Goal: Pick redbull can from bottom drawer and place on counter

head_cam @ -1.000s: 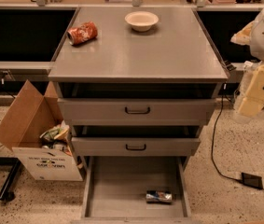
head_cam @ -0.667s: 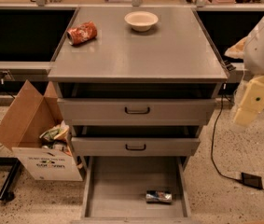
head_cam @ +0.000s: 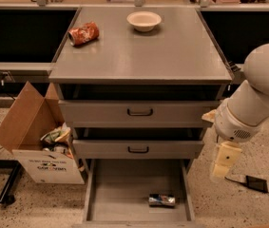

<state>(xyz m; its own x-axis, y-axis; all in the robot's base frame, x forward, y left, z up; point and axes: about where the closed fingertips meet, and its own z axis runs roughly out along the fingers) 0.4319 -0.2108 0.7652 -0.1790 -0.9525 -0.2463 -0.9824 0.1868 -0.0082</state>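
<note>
The redbull can (head_cam: 162, 200) lies on its side on the floor of the open bottom drawer (head_cam: 124, 189), near its front right corner. The counter (head_cam: 141, 49) is the grey top of the cabinet above. My gripper (head_cam: 222, 163) hangs at the end of the white arm, to the right of the cabinet, beside the middle drawer and above and right of the can. It holds nothing that I can see.
On the counter lie an orange-red dented can (head_cam: 83, 33) at the back left and a cream bowl (head_cam: 144, 20) at the back middle. The two upper drawers (head_cam: 139, 112) stand slightly open. An open cardboard box (head_cam: 39, 141) of rubbish stands left of the cabinet.
My arm and gripper have moved straight down. The can has not moved.
</note>
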